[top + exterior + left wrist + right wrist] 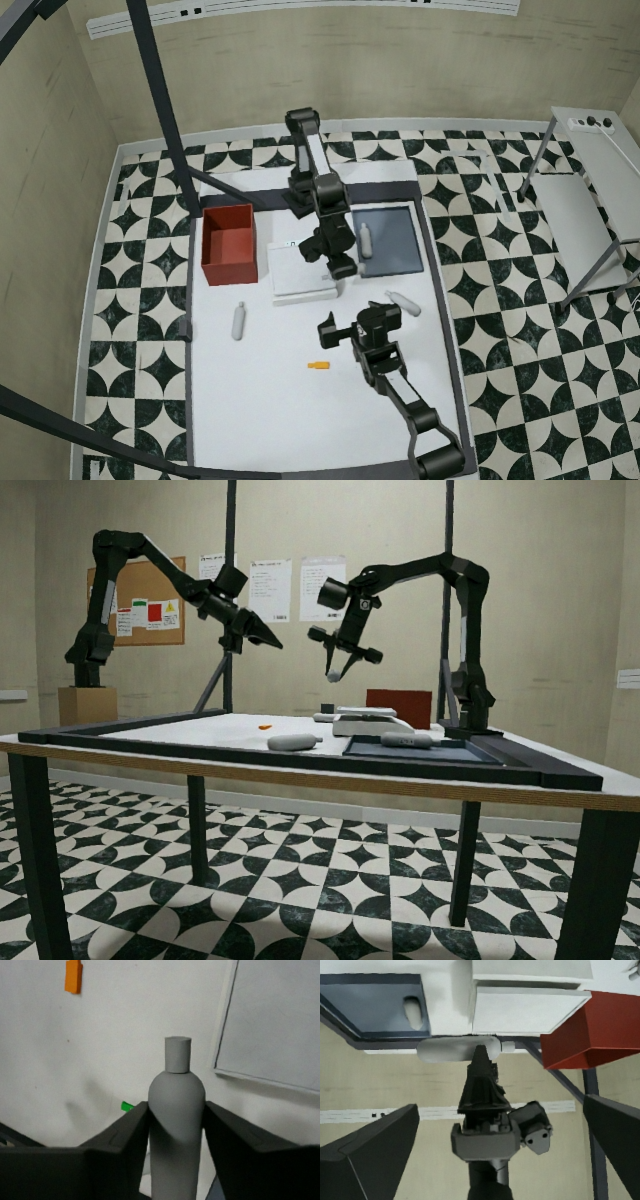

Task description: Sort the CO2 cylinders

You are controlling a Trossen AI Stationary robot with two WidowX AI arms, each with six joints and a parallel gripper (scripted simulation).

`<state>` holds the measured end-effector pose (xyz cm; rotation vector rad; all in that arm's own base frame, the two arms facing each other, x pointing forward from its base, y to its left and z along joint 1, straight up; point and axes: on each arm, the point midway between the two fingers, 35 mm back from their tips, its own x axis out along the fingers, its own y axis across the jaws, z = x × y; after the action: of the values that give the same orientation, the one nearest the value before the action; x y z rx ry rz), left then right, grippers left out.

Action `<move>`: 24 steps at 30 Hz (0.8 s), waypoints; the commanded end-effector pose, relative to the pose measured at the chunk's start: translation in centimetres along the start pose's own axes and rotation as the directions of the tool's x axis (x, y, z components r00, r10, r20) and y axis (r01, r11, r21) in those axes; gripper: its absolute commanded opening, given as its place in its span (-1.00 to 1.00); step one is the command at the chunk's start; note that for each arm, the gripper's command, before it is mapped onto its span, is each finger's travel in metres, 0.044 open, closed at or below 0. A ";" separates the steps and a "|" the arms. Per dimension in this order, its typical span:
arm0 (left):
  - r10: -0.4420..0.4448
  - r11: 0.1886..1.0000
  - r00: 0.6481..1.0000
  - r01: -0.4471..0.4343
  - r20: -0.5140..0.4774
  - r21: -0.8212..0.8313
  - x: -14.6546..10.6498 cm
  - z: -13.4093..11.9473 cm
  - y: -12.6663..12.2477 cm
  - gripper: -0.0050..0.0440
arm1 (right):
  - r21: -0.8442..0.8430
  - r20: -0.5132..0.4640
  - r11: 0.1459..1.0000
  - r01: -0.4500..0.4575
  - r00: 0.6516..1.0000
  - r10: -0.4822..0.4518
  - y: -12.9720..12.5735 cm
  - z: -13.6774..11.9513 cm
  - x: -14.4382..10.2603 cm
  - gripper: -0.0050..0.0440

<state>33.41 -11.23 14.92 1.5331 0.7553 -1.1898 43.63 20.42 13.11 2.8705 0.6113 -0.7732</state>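
The left gripper [343,272] [334,673] [175,1108] [481,1044] grips a grey metal CO2 cylinder [360,268] [333,676] [176,1095] [447,1050] above the tray-side edge of the flat white scale [299,271] [372,725] [275,1020] [520,1010]. The right gripper [352,310] [281,646] [501,1107] is wide open. Another cylinder [366,241] [405,739] [413,1012] lies in the blue tray [395,237] [460,753] [365,1007] beside the scale.

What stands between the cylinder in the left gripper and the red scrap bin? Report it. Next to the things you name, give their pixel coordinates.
Only the scale [294,268] [361,725] [275,1020] [520,1010], sitting below the raised cylinder [361,268] [333,675] [176,1095] [450,1050], and the wall of the scrap bin [231,274] [398,708] [567,1042]; nothing else visible.
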 end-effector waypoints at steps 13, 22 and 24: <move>0.045 0.999 0.999 -0.045 0.001 0.005 -1.3 -0.1 1.9 -1.00 | 0.000 -0.032 1.000 -0.002 0.999 0.002 0.1 -1.3 -0.5 1.00; 0.056 0.996 0.998 -0.055 0.005 -0.070 -1.6 0.0 2.0 -1.00 | 0.000 -0.032 1.000 -0.002 0.999 0.002 0.1 -1.3 -0.5 1.00; 0.064 0.987 0.998 -0.062 0.007 -0.150 -1.7 0.0 2.1 -1.00 | 0.000 -0.032 1.000 -0.002 0.999 0.002 0.1 -1.3 -0.5 1.00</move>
<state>34.17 -11.52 15.39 1.4683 0.7846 -1.1481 43.63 20.42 13.10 2.8705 0.6113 -0.7734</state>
